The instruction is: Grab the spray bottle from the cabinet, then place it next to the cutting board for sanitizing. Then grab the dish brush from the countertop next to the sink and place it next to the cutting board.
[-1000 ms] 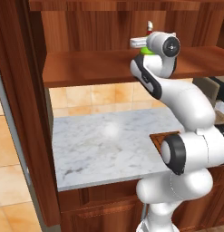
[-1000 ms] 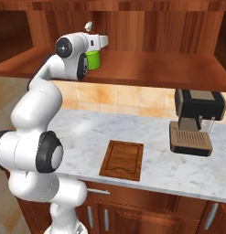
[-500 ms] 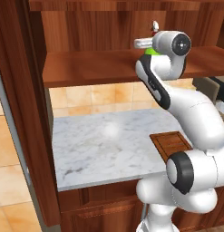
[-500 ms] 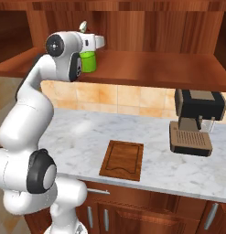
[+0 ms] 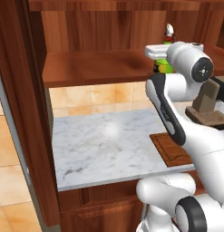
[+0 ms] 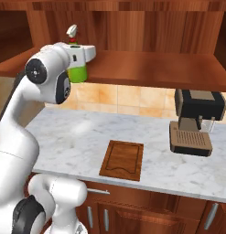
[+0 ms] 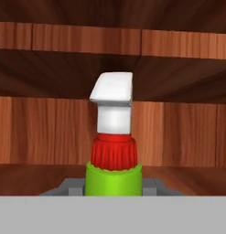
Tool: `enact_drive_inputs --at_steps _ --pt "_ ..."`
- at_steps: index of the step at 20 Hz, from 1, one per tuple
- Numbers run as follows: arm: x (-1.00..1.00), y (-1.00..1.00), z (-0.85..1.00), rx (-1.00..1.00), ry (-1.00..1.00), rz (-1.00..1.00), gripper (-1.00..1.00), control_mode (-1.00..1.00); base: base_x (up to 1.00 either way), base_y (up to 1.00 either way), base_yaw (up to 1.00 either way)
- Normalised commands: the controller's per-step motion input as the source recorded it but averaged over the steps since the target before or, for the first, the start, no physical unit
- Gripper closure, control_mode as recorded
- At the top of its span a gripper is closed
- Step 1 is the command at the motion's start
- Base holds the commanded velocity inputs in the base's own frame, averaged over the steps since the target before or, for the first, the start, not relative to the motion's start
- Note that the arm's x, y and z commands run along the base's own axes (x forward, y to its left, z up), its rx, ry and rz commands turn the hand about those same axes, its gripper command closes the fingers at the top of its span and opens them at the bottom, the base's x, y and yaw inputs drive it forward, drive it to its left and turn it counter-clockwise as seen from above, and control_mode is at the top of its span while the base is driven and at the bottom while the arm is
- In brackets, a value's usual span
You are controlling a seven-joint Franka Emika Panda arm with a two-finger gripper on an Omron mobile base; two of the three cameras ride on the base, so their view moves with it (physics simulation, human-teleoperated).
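Reddish-brown wooden cabinet [image 6: 146,68] shelf; pincer [image 6: 77,68] clamped on small green spray bottle [image 6: 78,72]; lift straight, then withdraw slowly.

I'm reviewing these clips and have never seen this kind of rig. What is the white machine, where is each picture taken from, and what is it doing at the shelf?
All three pictures are computer-rendered. The white machine is a robot arm on a drivable base, ending in a two-finger gripper. Two cameras ride on the base behind the arm, one to its left and one to its right. The third sits on the hand and looks along the gripper. The gripper is closed on the green spray bottle at the wooden cabinet shelf; the hand view shows its white nozzle close up. Below, on the marble countertop, lie a cutting board and a coffee machine.
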Motion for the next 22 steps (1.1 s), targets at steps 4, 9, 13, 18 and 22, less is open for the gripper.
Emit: enact_drive_inputs --at_steps 4,9,13,18,22 --pt "-1.0 -0.09 0.02 0.07 -0.12 0.0 1.0 -1.0 0.0 0.0 0.0" --pt "-1.0 -0.11 0.02 0.06 0.1 0.0 1.0 -1.0 0.0 0.0 0.0" --pt "-0.79 -0.11 -0.05 0.0 0.1 0.04 1.0 -1.0 0.0 0.0 0.0" --pt "-0.42 -0.5 -0.25 -0.03 -0.01 0.25 1.0 -1.0 0.0 0.0 0.0" --pt "-0.09 -0.72 -0.44 -0.01 0.0 0.43 1.0 -1.0 0.0 0.0 0.0"
